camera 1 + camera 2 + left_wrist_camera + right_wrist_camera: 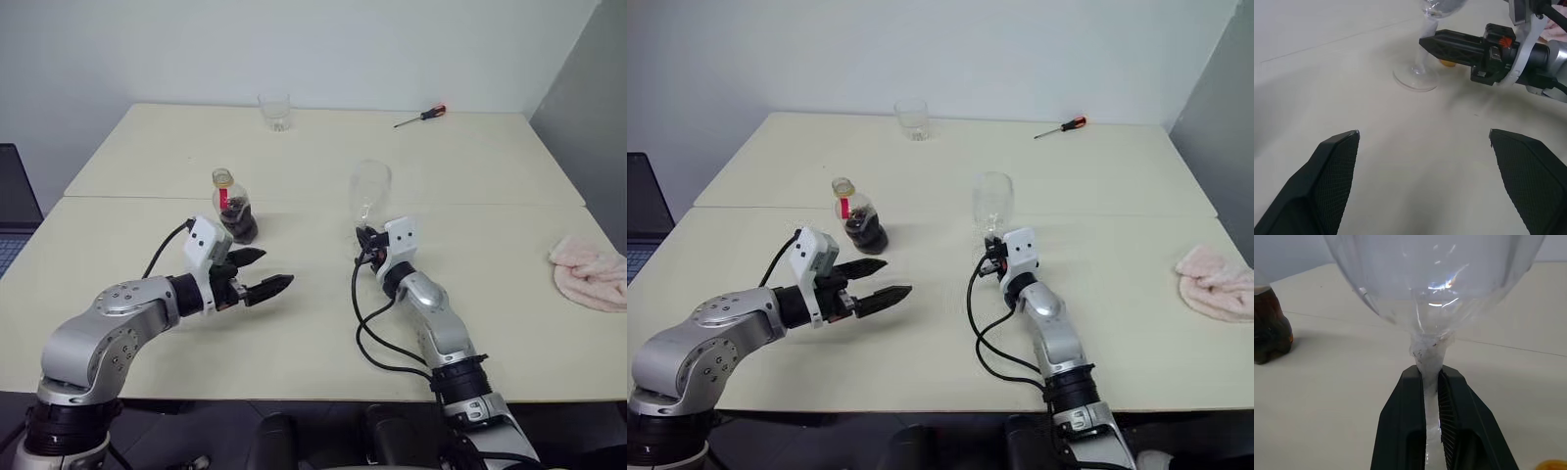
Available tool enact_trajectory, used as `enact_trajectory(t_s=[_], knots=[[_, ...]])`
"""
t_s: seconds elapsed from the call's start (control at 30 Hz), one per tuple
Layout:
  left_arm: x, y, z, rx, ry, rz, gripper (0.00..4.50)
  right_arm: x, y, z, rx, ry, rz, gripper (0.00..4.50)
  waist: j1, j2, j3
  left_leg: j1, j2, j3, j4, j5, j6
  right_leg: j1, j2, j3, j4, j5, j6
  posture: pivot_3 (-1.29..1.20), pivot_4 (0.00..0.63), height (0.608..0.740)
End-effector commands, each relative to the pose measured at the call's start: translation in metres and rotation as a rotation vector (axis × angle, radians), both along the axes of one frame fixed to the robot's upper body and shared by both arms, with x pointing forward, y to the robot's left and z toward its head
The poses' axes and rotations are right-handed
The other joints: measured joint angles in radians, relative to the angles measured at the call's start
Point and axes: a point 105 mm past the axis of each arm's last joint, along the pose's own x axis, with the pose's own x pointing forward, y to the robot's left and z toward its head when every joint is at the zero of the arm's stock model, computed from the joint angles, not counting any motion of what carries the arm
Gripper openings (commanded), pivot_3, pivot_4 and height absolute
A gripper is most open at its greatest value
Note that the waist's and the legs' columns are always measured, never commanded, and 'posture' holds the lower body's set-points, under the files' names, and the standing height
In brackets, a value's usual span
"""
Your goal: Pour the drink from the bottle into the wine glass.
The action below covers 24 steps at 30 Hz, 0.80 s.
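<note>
The bottle (235, 211) stands upright left of the table's middle, with the dark brown drink (239, 222) in its lower part and a red strip on its neck. My left gripper (276, 267) is open just in front of the bottle, a little to its right, touching nothing. The wine glass (370, 186) stands upright and looks empty near the centre. My right gripper (1432, 377) is shut on its stem (1430, 357), just under the bowl. A small yellow-orange thing (1448, 62) lies on the table by the glass's foot (1414, 80).
A short clear tumbler (274, 111) stands at the far edge, and a red-handled screwdriver (421, 117) lies at the far right. A pink cloth (591, 272) lies at the right edge. A seam (147, 199) crosses the table behind the bottle.
</note>
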Motion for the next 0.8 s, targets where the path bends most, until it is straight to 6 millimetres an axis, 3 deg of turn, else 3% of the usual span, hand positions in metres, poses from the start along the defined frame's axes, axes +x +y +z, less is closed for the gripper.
enact_trajectory(t_s=[0.03,0.53,0.8], knots=[[0.0026,-0.002,0.0082,0.003,-0.051,-0.011,4.5,-0.0069,0.0018,-0.0087,-0.015,0.033,0.036,0.13,0.0,0.0,0.0,0.0,0.0,0.0,0.0,0.0,0.0,0.0,0.0,0.0,0.0,0.0,0.0,0.0,0.15,0.74],[0.0066,0.0012,0.0077,0.018,-0.064,0.001,4.5,-0.0017,0.0075,-0.0076,-0.068,0.037,0.058,0.13,-0.001,0.0,0.0,0.001,0.0,0.0,0.0,0.0,0.0,0.0,0.0,0.0,0.0,0.0,0.0,0.0,0.15,0.74],[0.008,0.0,0.0072,0.016,-0.07,0.001,4.5,0.0001,0.0062,-0.0057,-0.067,0.036,0.054,2.72,0.0,0.0,0.0,0.0,0.0,0.001,0.0,0.0,0.0,-0.001,0.0,0.0,0.0,0.0,0.0,0.0,0.15,0.74]])
